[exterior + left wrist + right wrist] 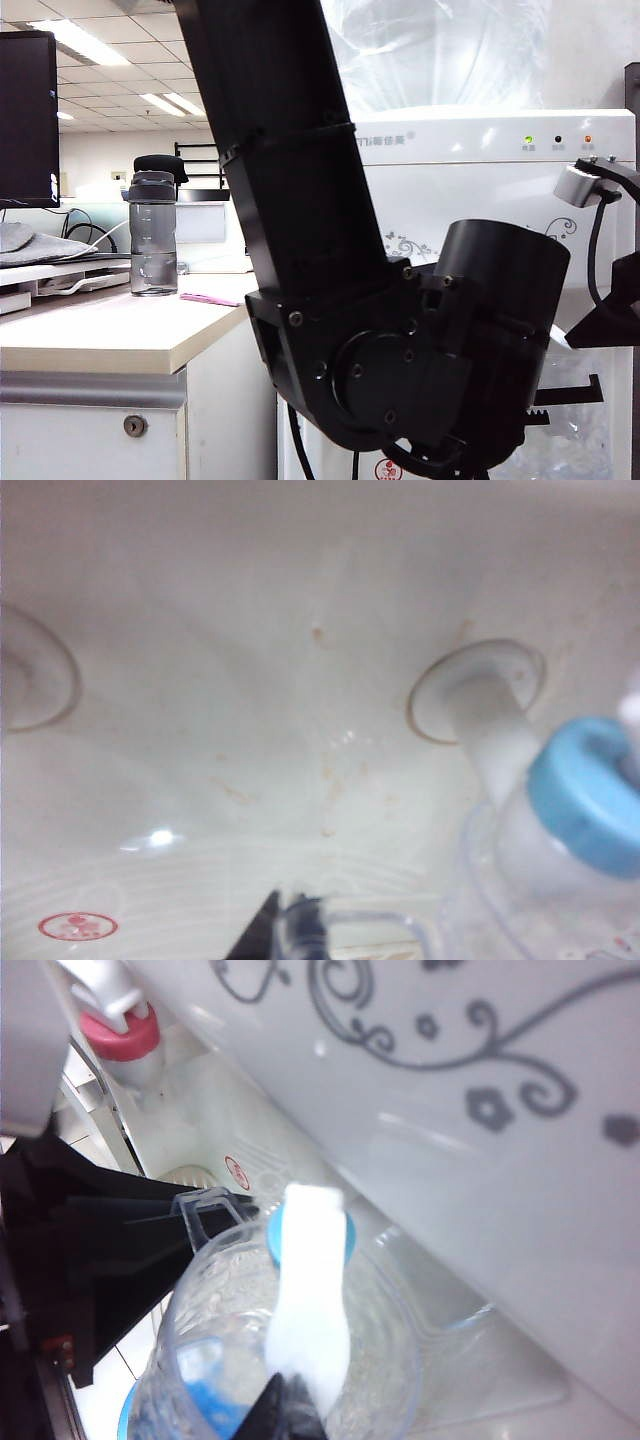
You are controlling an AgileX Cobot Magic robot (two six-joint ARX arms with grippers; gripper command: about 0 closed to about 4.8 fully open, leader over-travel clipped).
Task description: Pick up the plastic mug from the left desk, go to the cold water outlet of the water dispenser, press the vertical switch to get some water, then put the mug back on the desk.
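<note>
1. Plastic mug point(290, 1360) sits directly under the cold water outlet point(310, 1235), close to the water dispenser point(480, 180) front.
2. Left gripper point(290, 930) fingers clamped on the mug handle.
3. Right gripper point(285, 1410) at the white lever; fingers fully shut, holding nothing.
4. Bench point(100, 335) edge lies left.

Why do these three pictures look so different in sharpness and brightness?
Exterior view: the black arm fills the frame, dark against bright ceiling lights. Left wrist view: hazy and washed out, the blue-collared cold water outlet soft and blurred. Right wrist view: the white lever glares overexposed, and the plastic mug beneath blurs.
</note>
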